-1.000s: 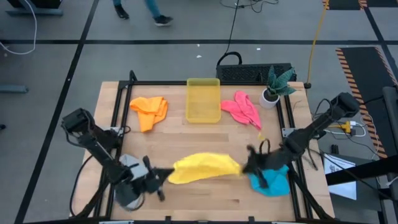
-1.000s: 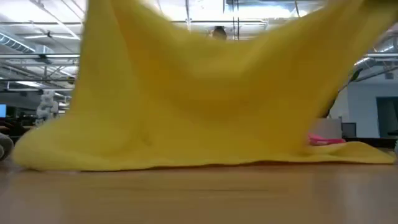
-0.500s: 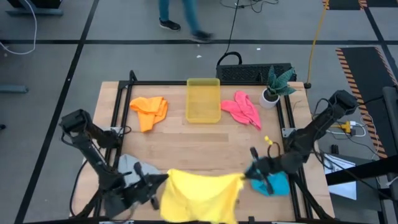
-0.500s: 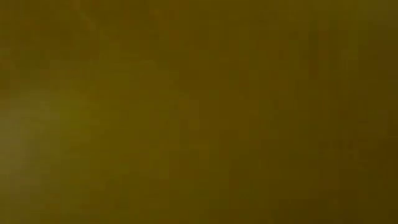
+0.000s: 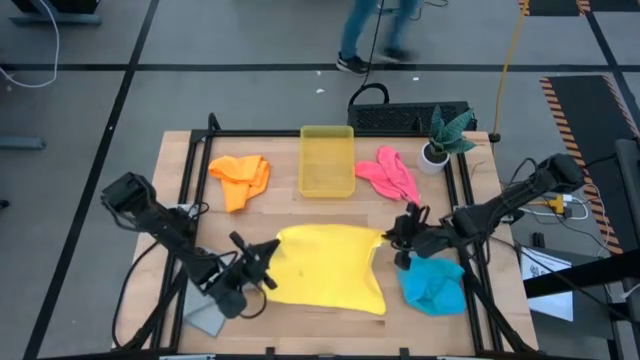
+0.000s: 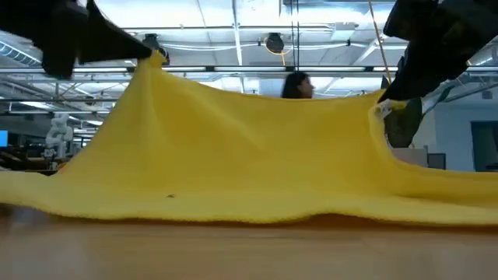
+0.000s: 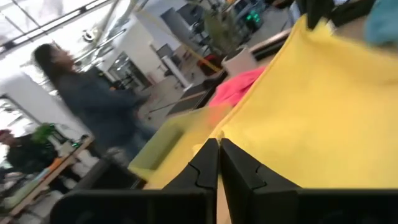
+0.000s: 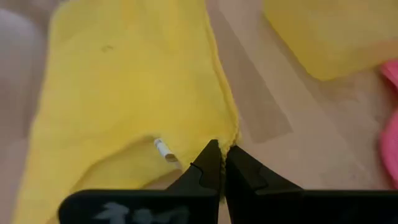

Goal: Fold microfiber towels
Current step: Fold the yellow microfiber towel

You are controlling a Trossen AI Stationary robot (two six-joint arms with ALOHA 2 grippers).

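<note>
Low in the high view's centre, the yellow towel (image 5: 325,268) lies partly spread, its near edge on the table (image 5: 300,215). The left gripper (image 5: 268,262) and right gripper (image 5: 398,232) each pinch a far corner, lifted, probably for folding. Beyond, toward the top, wait the orange towel (image 5: 240,176) and pink towel (image 5: 390,174).

1. Left arm (image 5: 160,225): dark, jointed links, blocky black base housing at the table's edge.
2. Right arm (image 5: 500,208): same dark build; black cable looped along the links.
3. Left gripper (image 7: 219,163): two black tapered fingers with notched inner edges.
4. Right gripper (image 8: 217,165): identical black fingers; faint white marking on its body.
</note>
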